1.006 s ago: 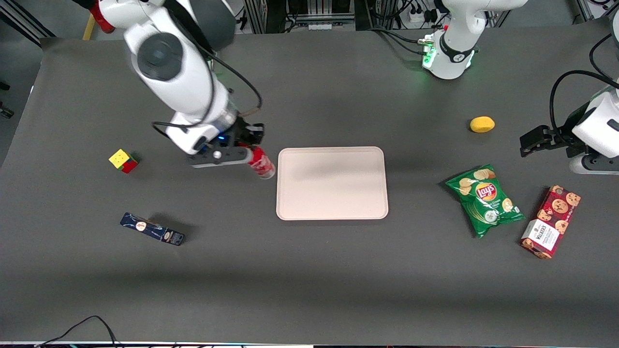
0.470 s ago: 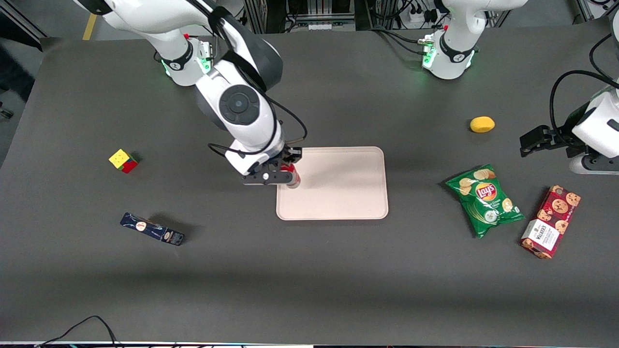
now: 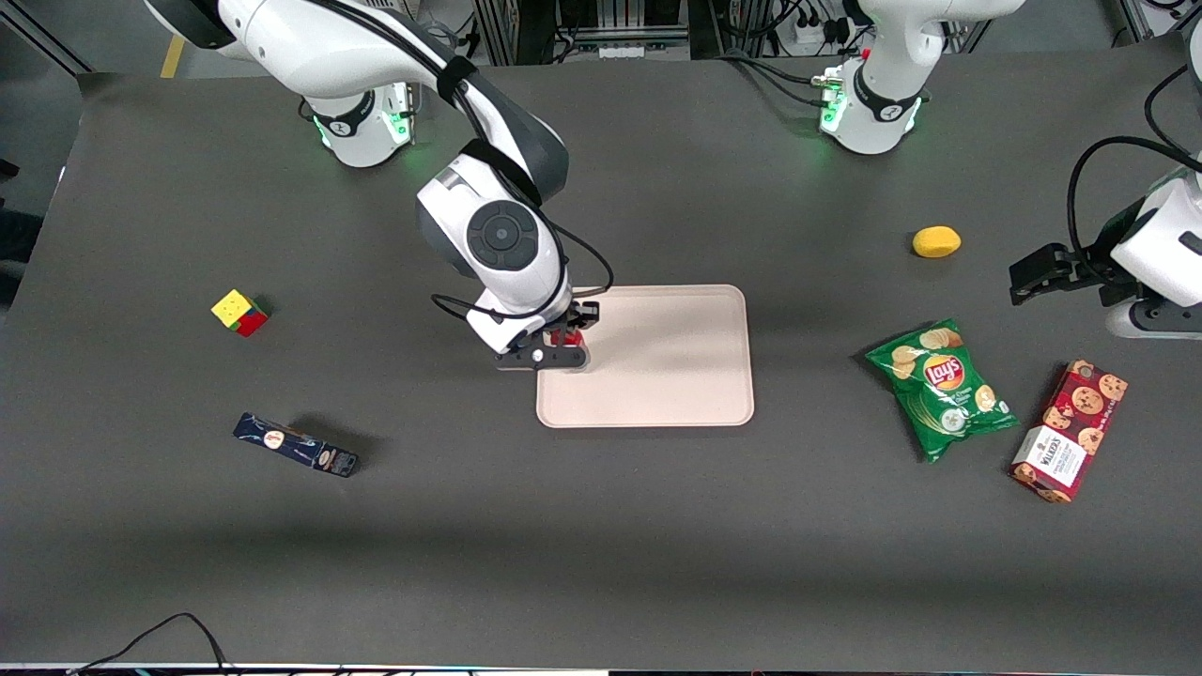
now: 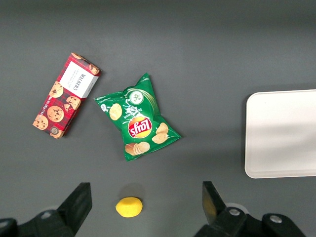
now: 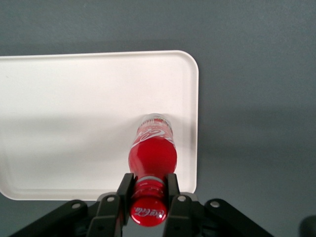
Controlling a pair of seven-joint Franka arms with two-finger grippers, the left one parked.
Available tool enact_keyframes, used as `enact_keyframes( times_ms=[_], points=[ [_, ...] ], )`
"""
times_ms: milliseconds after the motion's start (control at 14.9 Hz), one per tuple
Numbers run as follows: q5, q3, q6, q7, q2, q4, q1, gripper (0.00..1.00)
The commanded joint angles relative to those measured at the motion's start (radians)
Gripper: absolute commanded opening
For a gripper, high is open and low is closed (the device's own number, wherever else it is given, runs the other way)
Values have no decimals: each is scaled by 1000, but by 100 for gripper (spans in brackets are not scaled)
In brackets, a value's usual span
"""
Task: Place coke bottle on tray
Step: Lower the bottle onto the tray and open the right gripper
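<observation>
The hand (image 5: 147, 190) grips the coke bottle (image 5: 152, 157) (upright, by its cap) over the tray (image 5: 74, 108), near the tray's working-arm edge.

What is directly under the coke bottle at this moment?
The tray is under the coke bottle, near the rim at the working arm's end. The gripper is shut on the bottle's cap. Whether the bottle's base touches the tray is hidden by the bottle itself.

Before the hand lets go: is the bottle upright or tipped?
Upright. In the wrist view the bottle hangs cap-up from the hand, which is shut on its cap, base down over the tray. Whether the base touches: cannot tell.
</observation>
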Motion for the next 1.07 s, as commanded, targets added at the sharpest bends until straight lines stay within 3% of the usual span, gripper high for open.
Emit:
enact_keyframes(
  times_ms=[0,67,268,537,738,872,939,1006],
  points=[
    [-19,10,12,31,-3,-7,-3,0],
    [-21,10,12,31,-2,-9,-3,2],
    [-25,10,12,32,1,-11,-3,25],
    [-45,10,13,32,9,-12,-3,38],
    [-44,10,13,32,9,-11,-3,63],
    [-44,10,13,32,9,-11,-4,67],
    [-44,10,12,32,5,-11,-6,77],
    [-42,10,10,32,-5,-9,-12,95]
  ],
)
